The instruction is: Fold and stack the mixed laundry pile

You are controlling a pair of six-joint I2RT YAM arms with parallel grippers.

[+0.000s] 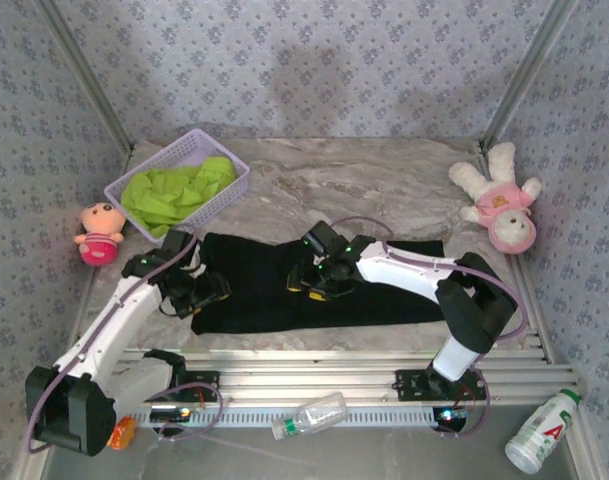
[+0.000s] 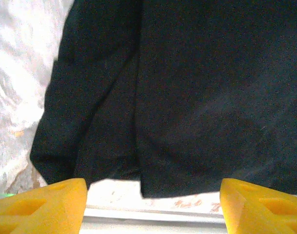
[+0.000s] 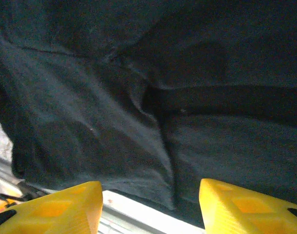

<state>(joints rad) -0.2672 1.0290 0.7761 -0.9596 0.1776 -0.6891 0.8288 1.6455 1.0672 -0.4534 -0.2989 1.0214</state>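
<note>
The black T-shirt (image 1: 254,290) lies flattened across the middle of the marble table, folded into a wide band. My left gripper (image 1: 199,290) hovers over its left end, my right gripper (image 1: 319,280) over its middle. In the left wrist view the yellow fingers (image 2: 50,204) stand wide apart above the shirt's hem (image 2: 187,122), and the left gripper (image 2: 153,195) holds nothing. The right gripper (image 3: 150,195) is open too, over wrinkled black cloth (image 3: 114,122). The lime-green T-shirt (image 1: 174,192) is bunched in the basket.
The lavender basket (image 1: 229,195) stands at the back left, with a pink doll (image 1: 99,232) beside it. A pink plush bear (image 1: 504,205) lies at the back right. A clear plastic bottle (image 1: 312,414) and a white bottle (image 1: 542,432) lie by the near rail.
</note>
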